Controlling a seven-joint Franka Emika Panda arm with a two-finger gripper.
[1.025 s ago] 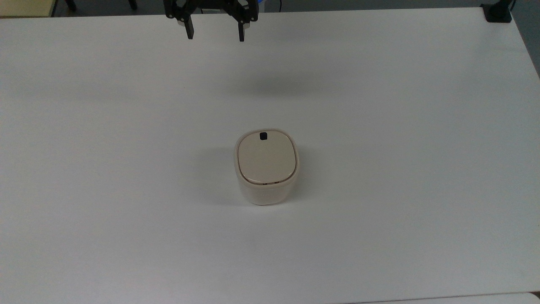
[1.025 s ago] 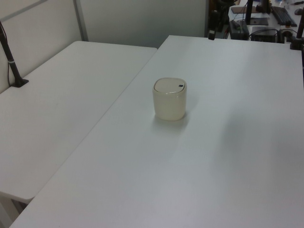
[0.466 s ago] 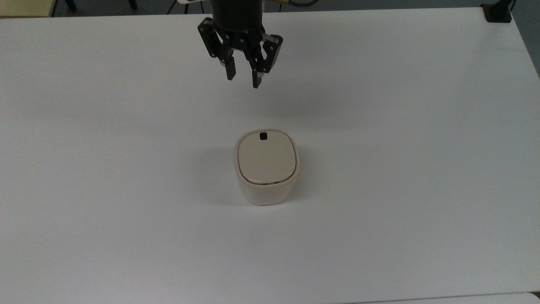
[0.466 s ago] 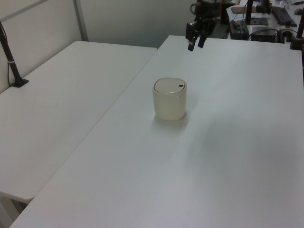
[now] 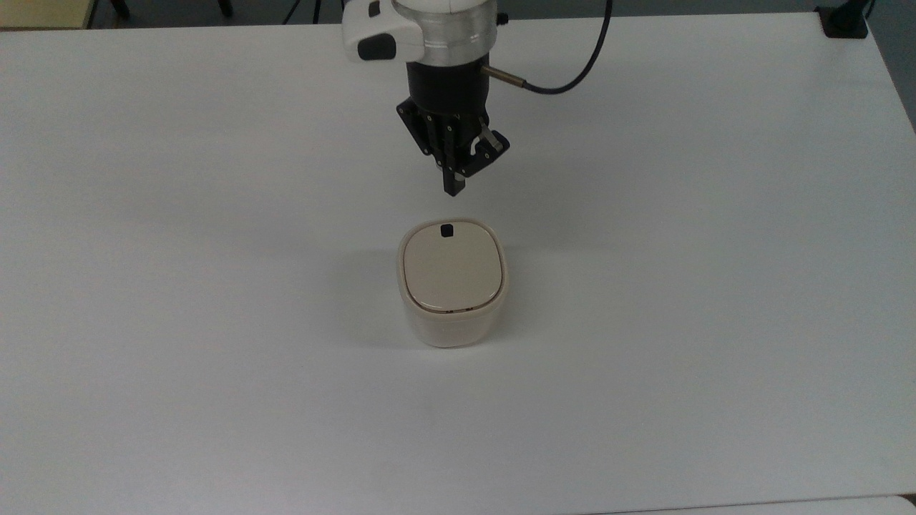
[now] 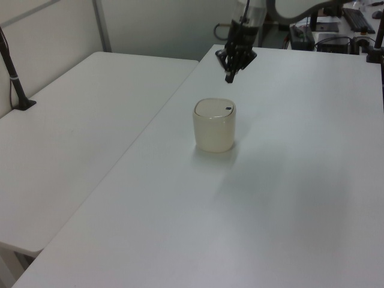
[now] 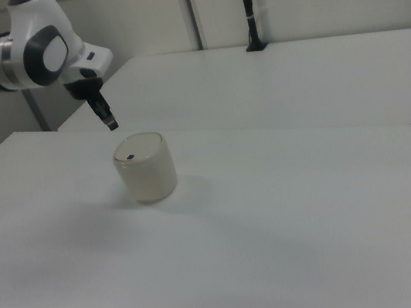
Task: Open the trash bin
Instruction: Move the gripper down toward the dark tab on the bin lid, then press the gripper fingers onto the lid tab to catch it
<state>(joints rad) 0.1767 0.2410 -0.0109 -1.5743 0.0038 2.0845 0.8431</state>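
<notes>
The trash bin (image 5: pixel 451 315) is a small cream-white rounded-square tub standing on the white table (image 5: pixel 215 286), also seen as trash bin (image 6: pixel 214 129) and trash bin (image 7: pixel 147 172). Its flat beige lid (image 5: pixel 449 268) lies shut, with a small black button (image 5: pixel 446 230) near the far edge. My gripper (image 5: pixel 453 189) hangs in the air just beyond the button side of the bin, fingers together and pointing down, holding nothing. It also shows as gripper (image 6: pixel 230 78) and gripper (image 7: pixel 112 125), above and apart from the lid.
A second white table (image 6: pixel 72 132) adjoins on the left view's left, with a black post (image 6: pixel 12 72) clamped on it. A black cable (image 5: pixel 572 71) trails from the arm. A black clamp (image 5: pixel 844 21) sits at the top view's upper right corner.
The gripper has come from the far table edge toward the bin and lower, turned, and its fingers have closed together from wide open.
</notes>
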